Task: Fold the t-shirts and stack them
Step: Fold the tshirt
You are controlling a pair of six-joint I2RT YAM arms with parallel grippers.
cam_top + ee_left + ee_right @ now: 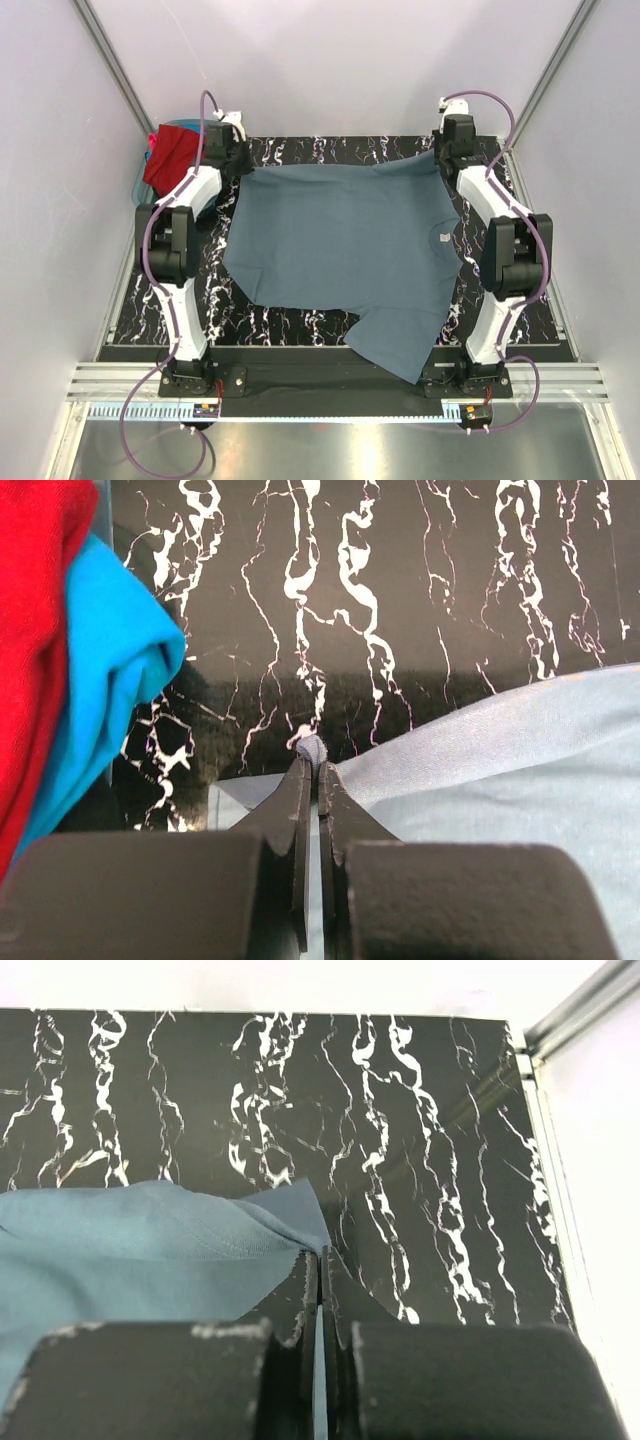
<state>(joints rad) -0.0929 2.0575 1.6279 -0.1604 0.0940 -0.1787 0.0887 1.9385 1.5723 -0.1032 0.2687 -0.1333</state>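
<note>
As slate t-shirt (340,240) lies spread, seemingly white label (443,238), unreadable

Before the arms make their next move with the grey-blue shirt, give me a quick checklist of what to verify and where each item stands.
1. The left gripper pinches the grey-blue t-shirt: ok, jaws shut on a fold at its edge.
2. The right gripper pinches the other far corner: ok, cloth between shut jaws.
3. Far edge stretched between the two grips: ok, it runs nearly straight.
4. Shirt lies wholly on the table: not ok, one part hangs over the near edge.
5. The red t-shirt and bright blue t-shirt lie apart from the left gripper: ok.
</note>
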